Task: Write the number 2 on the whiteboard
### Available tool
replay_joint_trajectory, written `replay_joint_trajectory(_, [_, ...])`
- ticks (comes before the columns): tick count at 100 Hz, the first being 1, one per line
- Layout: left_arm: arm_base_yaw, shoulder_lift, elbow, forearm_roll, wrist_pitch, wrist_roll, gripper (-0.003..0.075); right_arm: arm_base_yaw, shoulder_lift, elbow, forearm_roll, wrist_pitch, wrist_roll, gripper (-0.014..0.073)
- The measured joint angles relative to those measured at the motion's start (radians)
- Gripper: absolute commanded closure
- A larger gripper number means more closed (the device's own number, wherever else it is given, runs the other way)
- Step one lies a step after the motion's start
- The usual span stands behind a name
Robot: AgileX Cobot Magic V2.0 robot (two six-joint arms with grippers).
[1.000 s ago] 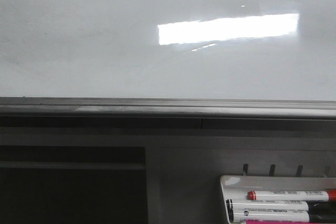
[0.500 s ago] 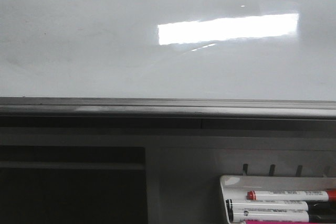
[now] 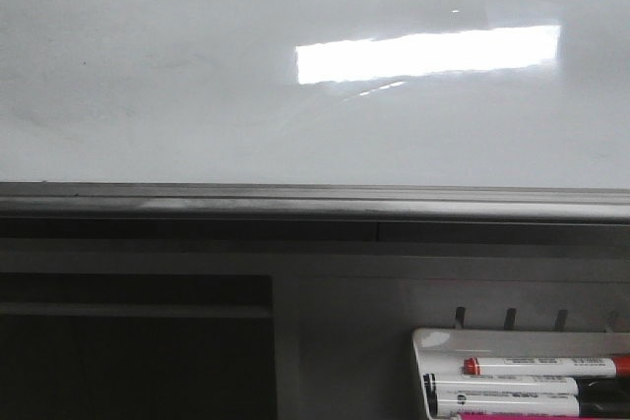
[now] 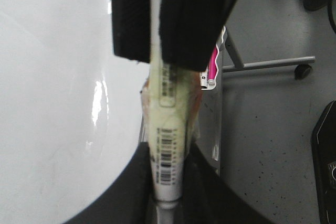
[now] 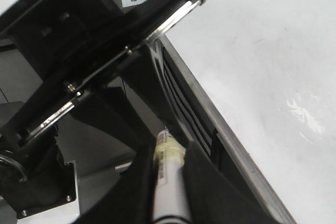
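The whiteboard fills the upper front view, glossy white, with a grey rail along its lower edge. No number 2 shows on it. Neither gripper shows in the front view. My left gripper is shut on a white marker with a barcode and yellowish tape. My right gripper's black fingers clamp the same marker further along. In the right wrist view my right gripper is shut on the marker, whose taped end runs toward the left gripper. The whiteboard lies beside both.
A small white marker tray with several markers hangs below the rail at the lower right of the front view. A dark recess sits at the lower left. A speckled grey floor and a chair caster show in the left wrist view.
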Motion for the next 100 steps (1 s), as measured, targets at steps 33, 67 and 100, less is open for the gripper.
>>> replay_joint_trajectory(33, [0.011,-0.161,0.000,0.015,-0.154,-0.198,0.0239,-0.037,0.016,-0.025,-0.070,-0.044,0.002,0.0671])
replay_joint_trajectory(67, [0.059,-0.498,0.034,0.238,-0.156,-0.756,0.0673,-0.296,0.108,-0.126,-0.251,-0.115,0.004,0.0671])
replay_joint_trajectory(100, [0.061,-0.733,0.167,0.226,-0.118,-0.861,0.0741,-0.320,0.275,-0.181,-0.534,-0.108,0.002,0.0671])
